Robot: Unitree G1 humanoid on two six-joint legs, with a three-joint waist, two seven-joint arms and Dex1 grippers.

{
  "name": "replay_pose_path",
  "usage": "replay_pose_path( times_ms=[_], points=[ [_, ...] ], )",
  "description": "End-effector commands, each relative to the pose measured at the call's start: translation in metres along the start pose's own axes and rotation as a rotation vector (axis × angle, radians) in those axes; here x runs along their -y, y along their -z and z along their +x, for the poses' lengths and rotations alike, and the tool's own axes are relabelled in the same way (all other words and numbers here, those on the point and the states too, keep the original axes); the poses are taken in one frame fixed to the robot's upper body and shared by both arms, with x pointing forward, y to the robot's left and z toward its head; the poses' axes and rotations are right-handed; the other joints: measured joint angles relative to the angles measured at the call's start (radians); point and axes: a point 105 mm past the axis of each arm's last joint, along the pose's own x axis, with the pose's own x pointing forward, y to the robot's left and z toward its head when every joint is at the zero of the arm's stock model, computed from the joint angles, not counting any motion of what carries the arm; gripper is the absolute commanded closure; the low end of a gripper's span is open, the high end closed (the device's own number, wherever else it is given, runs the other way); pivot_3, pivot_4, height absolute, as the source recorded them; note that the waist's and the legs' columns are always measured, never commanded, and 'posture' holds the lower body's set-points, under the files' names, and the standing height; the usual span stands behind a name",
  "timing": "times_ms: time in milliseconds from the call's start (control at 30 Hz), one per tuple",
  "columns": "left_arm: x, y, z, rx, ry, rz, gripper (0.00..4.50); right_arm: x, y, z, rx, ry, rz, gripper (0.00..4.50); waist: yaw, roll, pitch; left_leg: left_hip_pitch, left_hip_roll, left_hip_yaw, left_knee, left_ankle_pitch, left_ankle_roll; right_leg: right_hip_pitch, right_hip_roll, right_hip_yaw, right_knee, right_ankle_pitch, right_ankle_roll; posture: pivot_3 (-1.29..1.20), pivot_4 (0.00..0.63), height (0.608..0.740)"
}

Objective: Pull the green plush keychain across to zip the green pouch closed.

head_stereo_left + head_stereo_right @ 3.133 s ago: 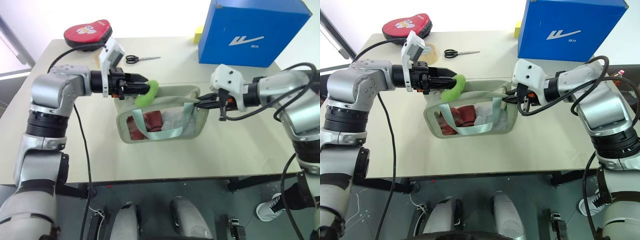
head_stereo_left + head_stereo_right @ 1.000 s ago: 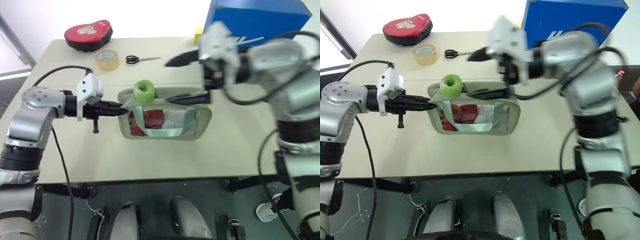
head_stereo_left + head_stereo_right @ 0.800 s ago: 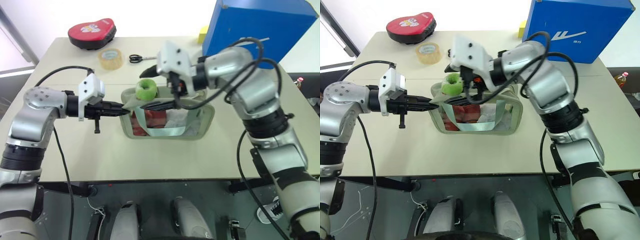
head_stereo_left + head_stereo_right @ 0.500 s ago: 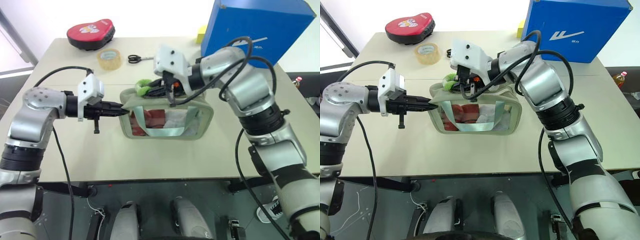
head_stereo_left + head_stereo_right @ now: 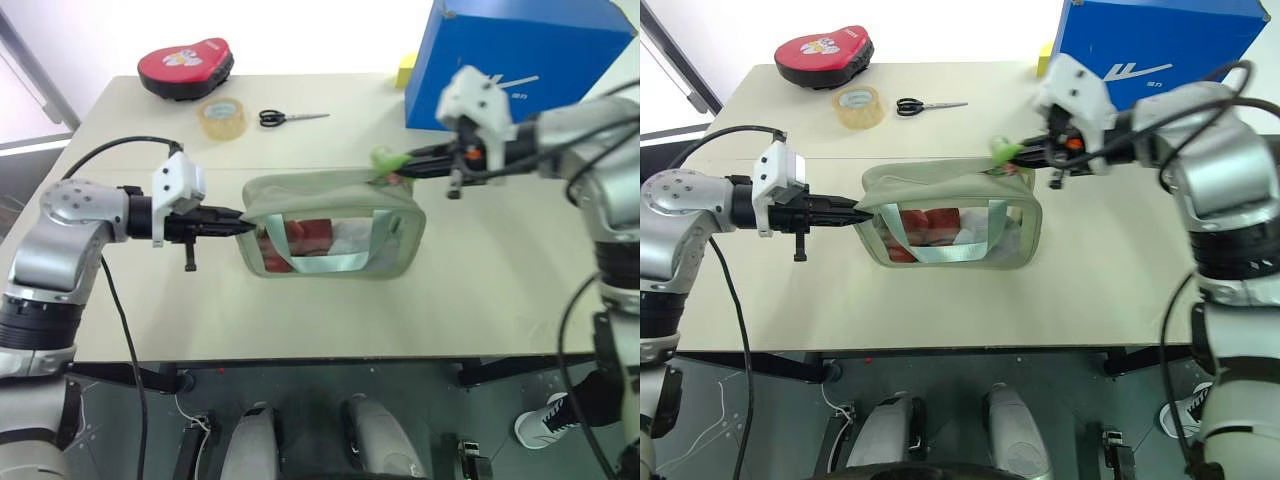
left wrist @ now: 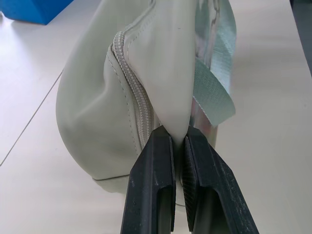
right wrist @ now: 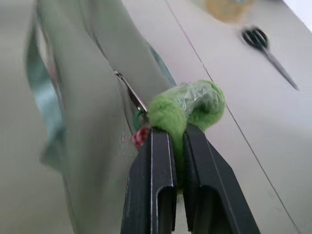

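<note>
The green pouch [image 5: 330,235] stands on the table, its clear window facing me with red and white items inside and a mint strap across the front. My left gripper [image 5: 240,215] is shut on the fabric tab at the pouch's left end [image 6: 168,92]. At the pouch's right end, my right gripper [image 5: 405,160] is shut on the green plush keychain [image 5: 384,158], which looks squeezed and bright lime [image 7: 187,107] between the black fingers [image 7: 158,165]. The zipper line [image 6: 139,97] along the top looks closed from the left end across.
A blue box [image 5: 515,60] stands at the back right, just behind my right arm. Scissors [image 5: 290,118], a yellowish tape roll [image 5: 222,117] and a red heart-shaped case [image 5: 185,65] lie at the back left. Bare table lies in front of the pouch.
My right gripper closed on the plush keychain near the pouch's left end and pulled it across to the right end. The left gripper kept its hold on the left tab.
</note>
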Motion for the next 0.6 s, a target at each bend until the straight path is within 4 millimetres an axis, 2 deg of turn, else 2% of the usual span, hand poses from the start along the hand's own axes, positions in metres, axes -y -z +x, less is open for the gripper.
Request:
replay_pose_path(
  times_ms=[33, 133, 200, 233, 367, 433, 500, 600],
  points=[
    [-0.003, 0.005, -0.014, -0.040, -0.048, -0.016, 4.50, 0.022, 0.012, -0.029, -0.042, 0.165, -0.009, 4.43, -0.006, 0.000, 0.000, 0.000, 0.000, 0.000, 0.000, 0.000, 0.000, 0.000, 0.000, 0.001, 0.000, 0.000, 0.000, 0.00, 0.150, 0.737],
    [-0.001, 0.006, -0.016, -0.046, -0.057, -0.026, 4.50, 0.034, 0.036, -0.050, -0.132, 0.271, 0.004, 4.43, -0.014, 0.000, 0.000, 0.001, 0.000, 0.001, 0.000, 0.000, 0.000, 0.000, 0.000, 0.001, 0.000, 0.000, 0.000, 0.00, 0.150, 0.737],
    [-0.001, 0.006, -0.018, -0.046, -0.062, -0.031, 4.50, 0.030, 0.056, -0.057, -0.213, 0.279, -0.011, 4.43, -0.014, 0.000, 0.000, 0.001, 0.000, 0.001, 0.000, 0.000, 0.000, 0.000, 0.001, 0.001, 0.000, 0.000, 0.000, 0.00, 0.150, 0.737],
    [-0.001, 0.006, -0.018, -0.049, -0.065, -0.032, 4.50, 0.022, 0.066, -0.056, -0.245, 0.248, -0.016, 4.43, -0.014, 0.000, 0.000, 0.001, 0.000, 0.001, 0.000, 0.000, 0.000, 0.000, 0.001, 0.001, 0.000, 0.000, 0.000, 0.00, 0.150, 0.737],
    [-0.001, 0.006, -0.019, -0.048, -0.071, -0.036, 4.50, -0.020, 0.088, -0.032, -0.290, 0.090, -0.045, 4.43, -0.019, 0.001, 0.000, 0.001, 0.000, 0.001, 0.000, 0.000, 0.000, 0.000, 0.001, 0.001, 0.000, 0.000, 0.000, 0.00, 0.150, 0.737],
    [-0.002, 0.005, -0.018, -0.045, -0.073, -0.038, 4.50, -0.032, 0.094, -0.020, -0.290, 0.061, -0.047, 4.43, -0.024, 0.001, 0.000, 0.002, 0.000, 0.000, 0.000, 0.000, 0.000, 0.001, 0.001, 0.003, 0.001, 0.000, 0.000, 0.00, 0.150, 0.737],
    [-0.003, 0.005, -0.017, -0.042, -0.077, -0.043, 4.50, -0.037, 0.100, -0.002, -0.290, 0.067, -0.022, 4.43, -0.025, 0.001, 0.000, 0.004, 0.000, 0.001, 0.000, 0.000, 0.000, 0.002, 0.002, 0.004, 0.002, 0.000, 0.000, 0.00, 0.150, 0.737],
    [-0.002, 0.004, -0.016, -0.039, -0.074, -0.043, 4.50, -0.038, 0.096, 0.011, -0.265, 0.077, -0.004, 4.43, -0.022, 0.001, 0.000, 0.005, 0.001, 0.001, 0.001, 0.000, 0.000, 0.003, 0.003, 0.004, 0.002, 0.000, 0.000, 0.00, 0.150, 0.737]
  ],
)
